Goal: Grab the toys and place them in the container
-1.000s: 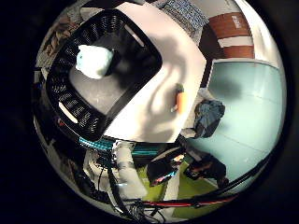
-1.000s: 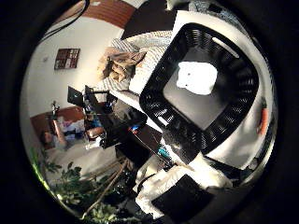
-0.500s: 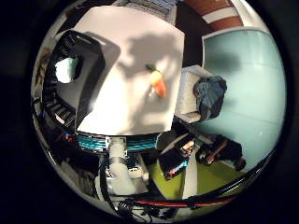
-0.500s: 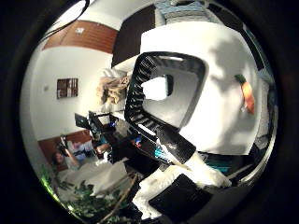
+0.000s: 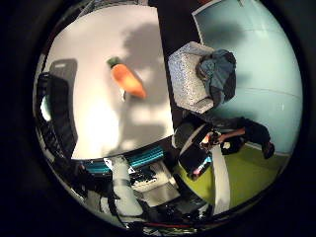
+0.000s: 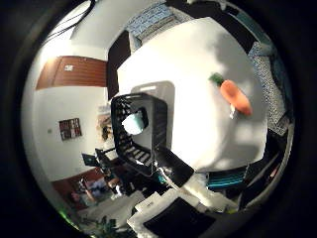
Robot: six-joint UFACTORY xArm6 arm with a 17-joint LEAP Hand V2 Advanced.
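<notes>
An orange carrot toy (image 5: 128,79) with a green top lies on the white table (image 5: 94,118); the right thumb side palm view also shows it (image 6: 234,92). A black slatted container (image 6: 127,149) stands at one end of the table, away from the carrot. A white toy (image 6: 134,121) lies inside it. My right hand is high above the table, between the container and the carrot.
A grey padded seat (image 5: 188,69) with dark clothing (image 5: 217,74) on it stands beside the table near the carrot. The arm's base and gear (image 5: 128,183) sit below the table's edge. Cluttered desks (image 6: 99,164) lie beyond the container.
The view has shifted from over the container across the table towards the carrot, which now looks larger. The white toy stays in the container; the carrot has not moved.
</notes>
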